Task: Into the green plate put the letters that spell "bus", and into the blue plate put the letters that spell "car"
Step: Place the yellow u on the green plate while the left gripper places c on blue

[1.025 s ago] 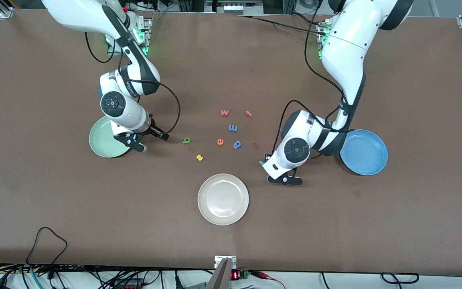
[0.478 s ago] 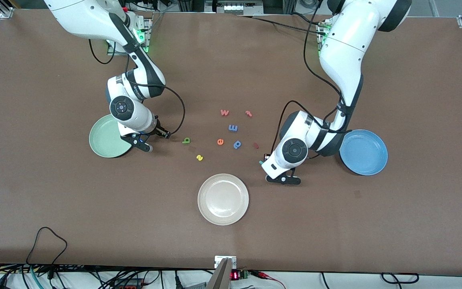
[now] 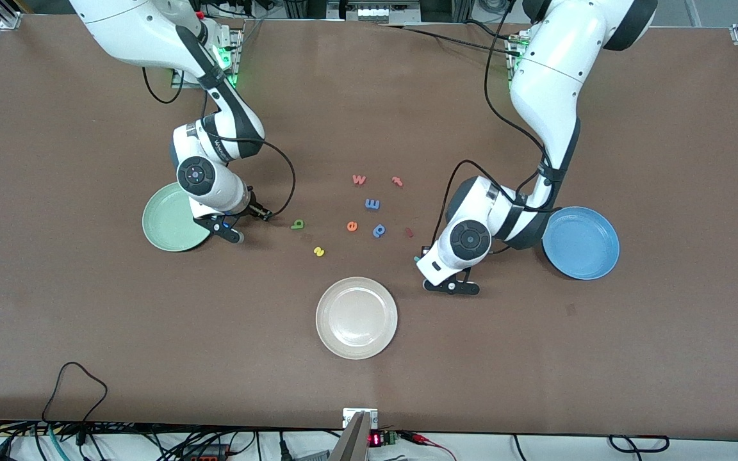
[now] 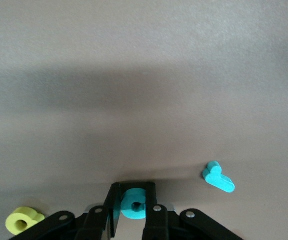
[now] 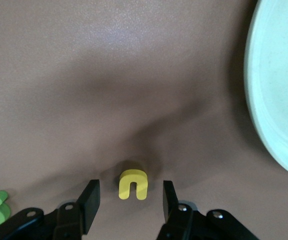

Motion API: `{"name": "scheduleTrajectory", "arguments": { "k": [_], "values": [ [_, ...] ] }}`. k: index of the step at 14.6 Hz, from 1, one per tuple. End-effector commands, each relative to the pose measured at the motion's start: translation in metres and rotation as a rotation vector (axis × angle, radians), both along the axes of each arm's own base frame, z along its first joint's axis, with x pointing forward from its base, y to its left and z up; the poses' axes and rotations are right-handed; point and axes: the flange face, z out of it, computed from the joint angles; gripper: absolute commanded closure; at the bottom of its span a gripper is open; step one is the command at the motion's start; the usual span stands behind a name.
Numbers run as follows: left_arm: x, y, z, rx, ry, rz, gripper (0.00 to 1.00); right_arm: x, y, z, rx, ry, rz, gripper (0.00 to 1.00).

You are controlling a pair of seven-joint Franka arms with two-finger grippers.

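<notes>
My left gripper is shut on the teal c, low over the table between the cream plate and the blue plate. In the front view the left gripper hides the c. The teal r and the yellow a lie close by on either side. My right gripper stands open around the yellow u, which lies flat beside the green plate. The right gripper sits by the green plate's rim. The green b and the yellow s lie toward the table's middle.
A cream plate sits nearer the front camera. Loose letters lie in the middle: orange e, blue p, blue m, pink w, and two more reddish letters.
My left gripper has closed on the teal c. The right arm has come down lower by the green plate's rim and its jaws have narrowed a lot.
</notes>
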Motion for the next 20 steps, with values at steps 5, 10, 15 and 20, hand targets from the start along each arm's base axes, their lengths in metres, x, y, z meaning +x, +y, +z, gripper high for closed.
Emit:
{"name": "scheduleTrajectory", "arguments": {
  "k": [5, 10, 15, 20],
  "values": [
    [0.042, 0.101, 0.107, 0.001, -0.004, 0.129, 0.81, -0.003, 0.000, -0.009, 0.000, -0.006, -0.016, 0.51],
    [0.057, 0.279, 0.110, 0.042, 0.113, 0.134, 0.81, -0.002, -0.001, -0.009, 0.000, -0.006, -0.019, 0.78],
    [0.028, 0.358, 0.079, 0.015, 0.161, 0.084, 0.81, 0.018, -0.029, 0.016, 0.010, -0.034, 0.019, 0.95],
    [-0.022, 0.357, 0.034, 0.011, 0.122, 0.085, 0.76, 0.037, -0.113, 0.094, 0.042, 0.036, 0.173, 0.95]
  ]
}}
